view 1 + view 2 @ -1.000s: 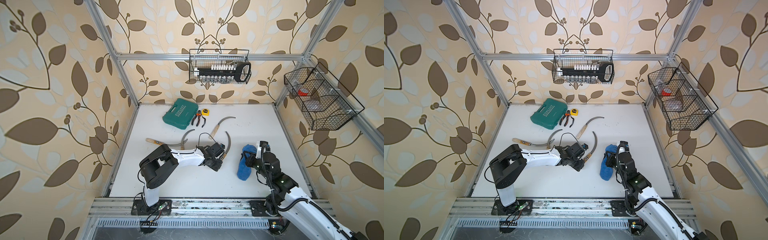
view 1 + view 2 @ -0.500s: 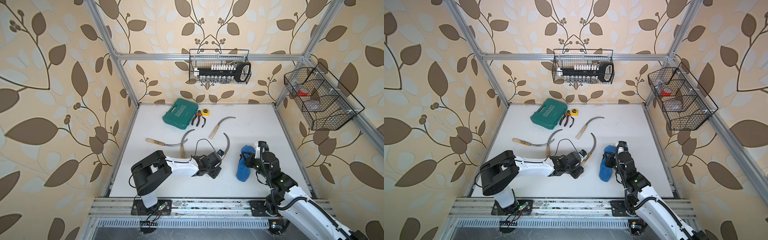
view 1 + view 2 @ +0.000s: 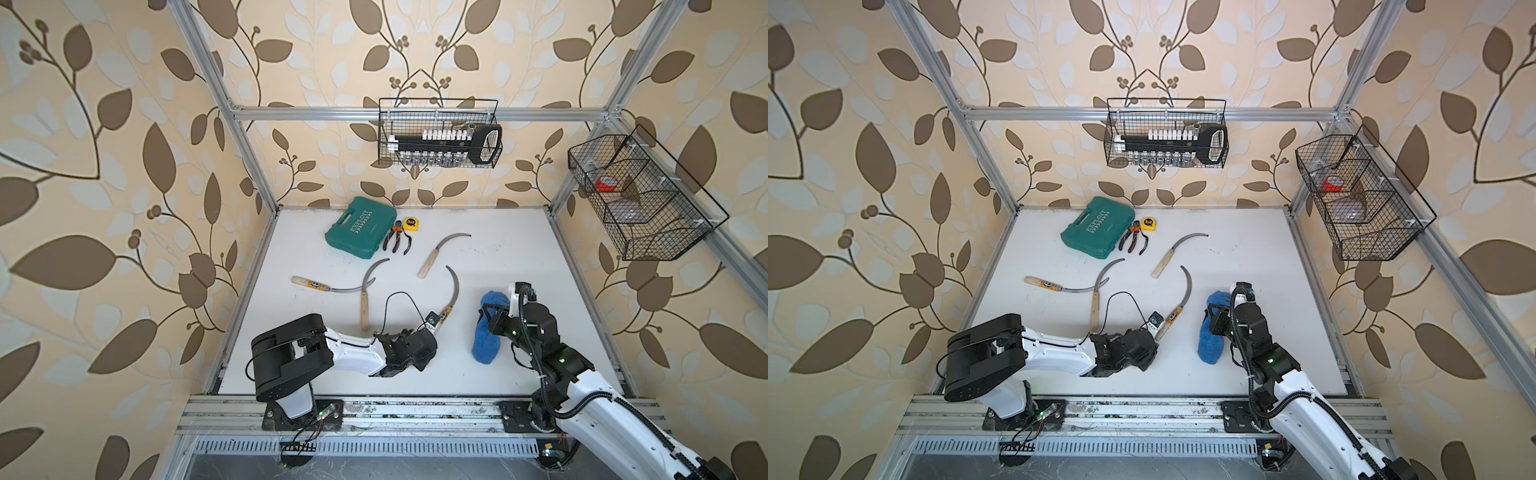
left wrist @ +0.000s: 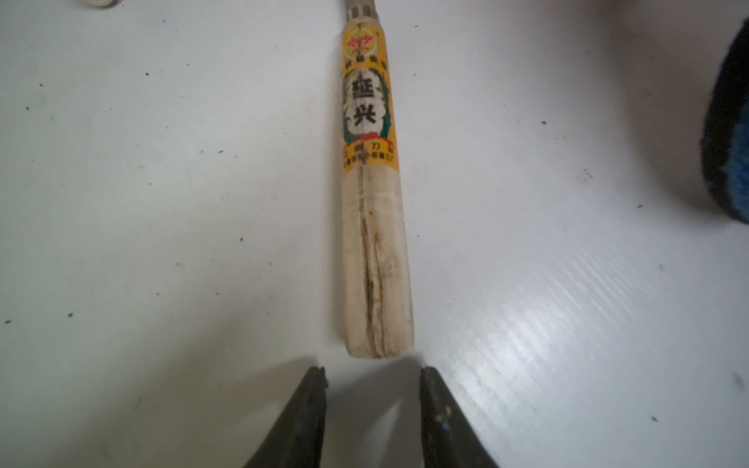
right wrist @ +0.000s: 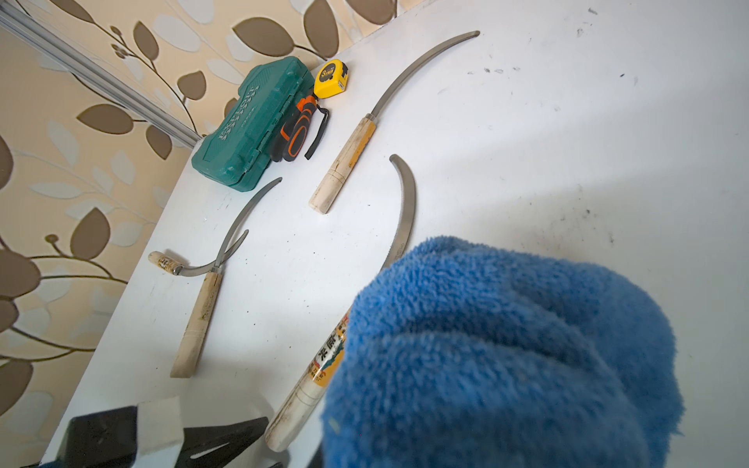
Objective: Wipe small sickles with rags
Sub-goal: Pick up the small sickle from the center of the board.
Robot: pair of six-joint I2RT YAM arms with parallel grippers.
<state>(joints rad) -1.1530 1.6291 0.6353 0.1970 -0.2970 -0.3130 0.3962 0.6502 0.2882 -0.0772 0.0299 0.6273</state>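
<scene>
Sickles [image 3: 365, 307] lie flat, four in all, across the middle of the white counter [image 3: 519, 257]. The left pair [image 5: 221, 263] cross at their blades, well in from the left edge. The far sickle [image 3: 436, 253] lies alone, just in front of the pliers [image 3: 397, 241], teal case [image 3: 360, 232] and tape measure [image 3: 410, 224] by the back wall.

The nearest sickle [image 3: 455, 297] points its handle at the left hand [image 4: 373, 375]. Both top views hide that hand's fingertips under the wrist. The left wrist view shows them parted, with bare counter between them, just short of the handle's butt and gripping nothing. That view also shows the yellow printed label and a dark crack along the wood.

The right hand [image 3: 490, 322] is closed on the blue rag [image 3: 484, 345], a long bunch just right of the nearest sickle. In the right wrist view the rag buries the fingers and covers part of that sickle. Bare counter runs from the rag to the right edge and across the back right corner.
</scene>
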